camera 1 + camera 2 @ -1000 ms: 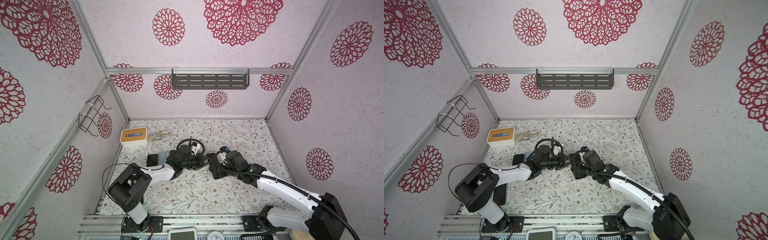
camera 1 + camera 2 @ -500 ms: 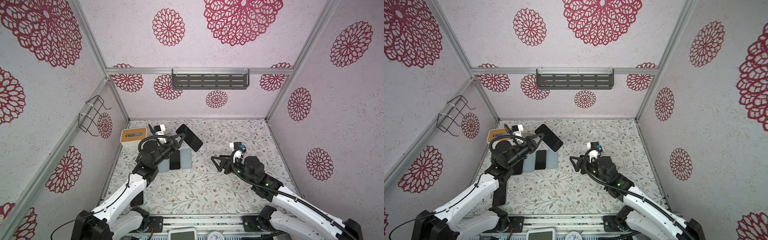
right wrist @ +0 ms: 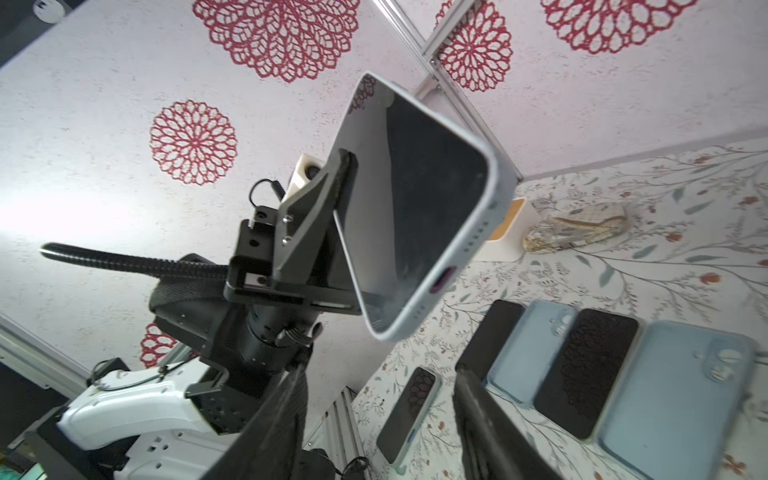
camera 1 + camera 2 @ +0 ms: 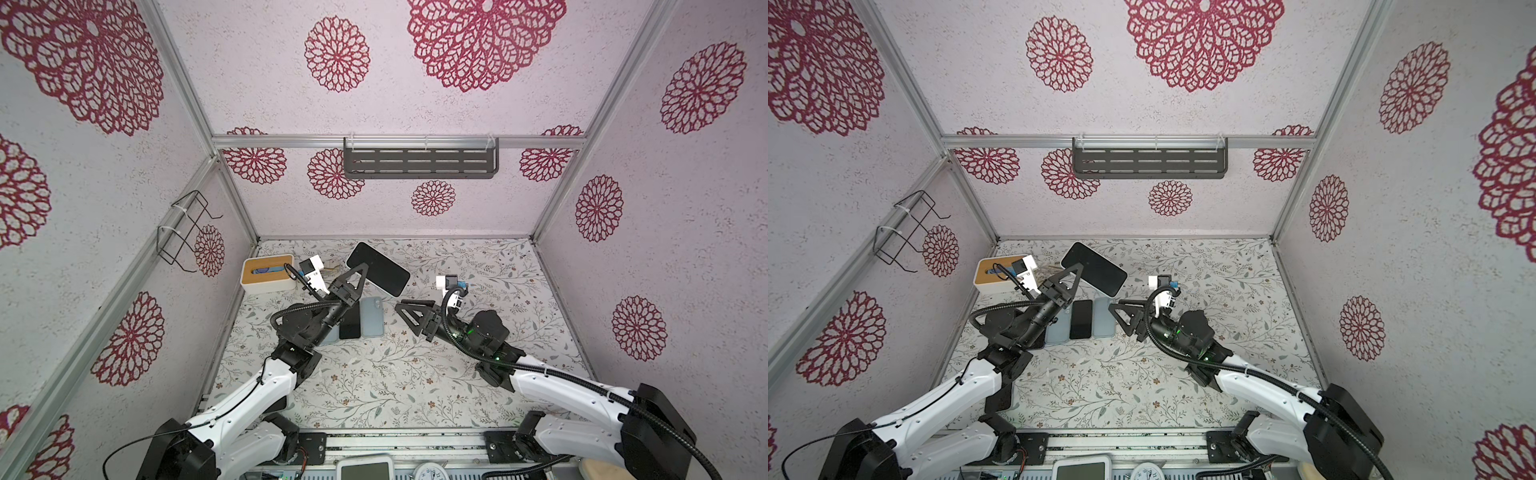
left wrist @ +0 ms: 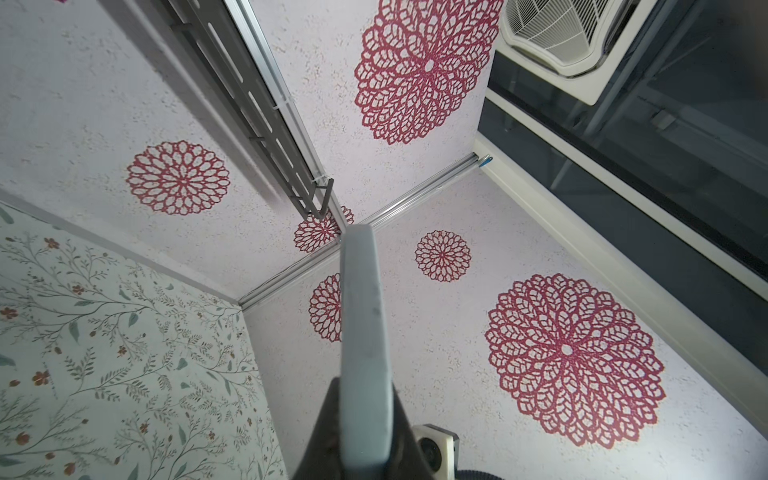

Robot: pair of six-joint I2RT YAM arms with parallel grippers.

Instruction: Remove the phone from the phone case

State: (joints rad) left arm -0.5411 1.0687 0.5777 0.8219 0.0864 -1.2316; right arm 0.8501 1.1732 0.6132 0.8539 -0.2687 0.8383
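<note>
While left gripper (image 4: 358, 274) pinches the phone (image 4: 378, 269), case (image 3: 492, 199) on, clear of the table (image 4: 457, 374), right gripper (image 4: 405, 318) sits nearby, jaws spread, not touching it.

Floral-print tabletop (image 4: 415, 374), lower centre of both top views. Tissue box (image 4: 266, 279) sits in its upper-left corner, with a crumpled clear wrapper (image 3: 577, 228) just beside it. Left of centre is a side-by-side row: outer blue case (image 4: 371, 316) back up, black phone (image 4: 350, 321), second blue case (image 4: 1057, 328), partly hidden. The right wrist view shows an end phone (image 3: 490, 345) closing the row, and a lone cased phone (image 3: 407, 415) lying apart, screen up.
</note>
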